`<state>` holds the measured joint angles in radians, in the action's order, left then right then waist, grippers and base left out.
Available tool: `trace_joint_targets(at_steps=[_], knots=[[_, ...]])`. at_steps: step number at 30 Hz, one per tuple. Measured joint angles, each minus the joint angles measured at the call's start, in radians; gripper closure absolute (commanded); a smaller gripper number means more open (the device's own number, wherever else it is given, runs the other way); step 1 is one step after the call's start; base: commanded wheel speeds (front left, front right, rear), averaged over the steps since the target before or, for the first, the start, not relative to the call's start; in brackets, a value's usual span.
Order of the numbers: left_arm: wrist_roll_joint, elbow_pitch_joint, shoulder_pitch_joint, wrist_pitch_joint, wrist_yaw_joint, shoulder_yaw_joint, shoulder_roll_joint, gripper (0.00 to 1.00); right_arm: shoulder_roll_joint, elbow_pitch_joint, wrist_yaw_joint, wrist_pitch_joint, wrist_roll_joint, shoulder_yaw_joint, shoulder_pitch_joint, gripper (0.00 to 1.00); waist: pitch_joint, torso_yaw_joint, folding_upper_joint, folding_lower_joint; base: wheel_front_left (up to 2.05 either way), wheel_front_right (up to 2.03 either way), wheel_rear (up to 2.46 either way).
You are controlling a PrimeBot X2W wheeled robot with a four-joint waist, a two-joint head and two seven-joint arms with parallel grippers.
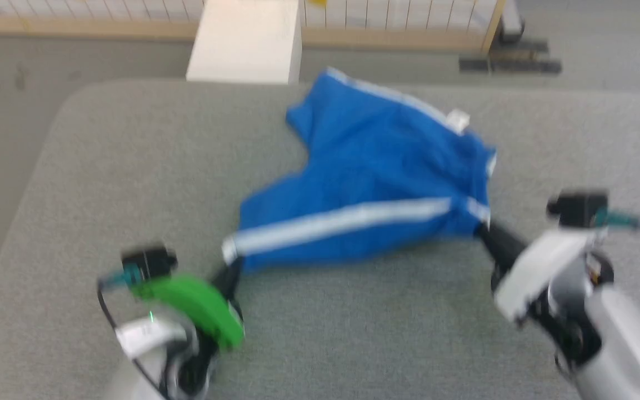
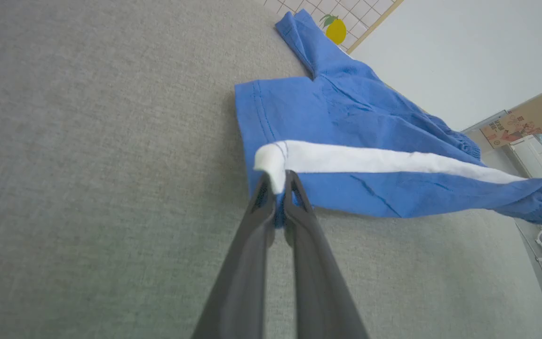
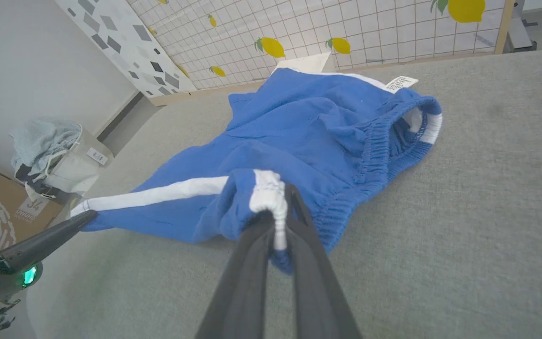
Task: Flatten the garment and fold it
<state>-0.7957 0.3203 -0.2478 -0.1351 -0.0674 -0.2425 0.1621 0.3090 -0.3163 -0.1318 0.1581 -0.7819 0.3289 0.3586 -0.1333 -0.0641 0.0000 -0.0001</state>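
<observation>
I have the garment (image 1: 375,166) lying across the middle of the grey desk (image 1: 131,166), its far leg reaching toward the back edge and the small white tag (image 1: 458,118) turned up at the waist. My left hand (image 1: 230,272) is pinched shut on the hem end of the near white stripe (image 1: 342,219), with just a small fold of cloth between the fingers. My right hand (image 1: 484,228) is closed on the waistband (image 3: 379,146) end of that same stripe, where the elastic is bunched up around the tips. The stripe runs almost straight between the two hands, and that near edge looks to be raised a little off the desk, while the blue cloth beyond it lies rumpled, with the waist gaping open. I judge this to be the flattening step, with no fold made yet. To do it well I would ease the hands apart along the line of the stripe until it is taut but not straining. I would stay low and draw both hands toward me at the same pace so the far half trails out smooth, then set both ends down together. The left pinch is shallow, so I'd guess a sharp tug could pull the hem free, and uneven pulling would likely skew the shorts.
</observation>
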Motion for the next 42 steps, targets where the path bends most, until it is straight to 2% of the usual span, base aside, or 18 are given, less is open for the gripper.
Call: trace_joint_targets(at_steps=[6, 12, 15, 20, 23, 30, 42], knots=[[-0.051, -0.074, 0.178, -0.151, 0.070, -0.030, 0.015, 1.00, 0.069, 0.042, 0.000, 0.049, -0.001, 0.052, -0.163, 1.00, 0.087, 0.001, 0.0000, 0.0000, 0.00, 0.00, 0.00], [-0.087, -0.170, 0.306, -0.288, 0.134, -0.049, 0.046, 1.00, 0.120, 0.081, 0.000, 0.146, -0.017, 0.068, -0.279, 1.00, 0.138, 0.005, 0.0000, 0.0000, 0.00, 0.00, 0.00], [-0.103, -0.225, 0.344, -0.305, 0.156, -0.050, 0.055, 1.00, 0.128, 0.098, 0.000, 0.183, -0.023, 0.060, -0.313, 1.00, 0.148, 0.011, 0.0000, 0.0000, 0.00, 0.00, 0.00], [-0.100, -0.308, 0.343, -0.294, 0.161, -0.042, 0.058, 1.00, 0.119, 0.134, 0.000, 0.202, -0.017, 0.018, -0.320, 1.00, 0.138, 0.018, 0.0000, 0.0000, 0.00, 0.00, 0.00], [-0.088, -0.331, 0.300, -0.281, 0.161, -0.040, 0.060, 1.00, 0.108, 0.153, 0.000, 0.220, 0.001, -0.003, -0.304, 1.00, 0.119, 0.023, 0.0000, 0.0000, 0.00, 0.00, 0.00], [-0.032, -0.323, 0.058, -0.266, 0.141, -0.039, 0.060, 1.00, 0.074, 0.177, 0.000, 0.253, 0.042, -0.056, -0.182, 1.00, 0.046, 0.043, 0.0000, 0.0000, 0.00, 0.00, 0.00], [0.011, -0.090, -0.374, -0.273, 0.074, -0.038, 0.058, 1.00, -0.004, 0.122, 0.000, 0.263, 0.079, -0.079, 0.053, 1.00, -0.136, 0.107, 0.0000, 0.0001, 0.00, 0.00, 0.00]])
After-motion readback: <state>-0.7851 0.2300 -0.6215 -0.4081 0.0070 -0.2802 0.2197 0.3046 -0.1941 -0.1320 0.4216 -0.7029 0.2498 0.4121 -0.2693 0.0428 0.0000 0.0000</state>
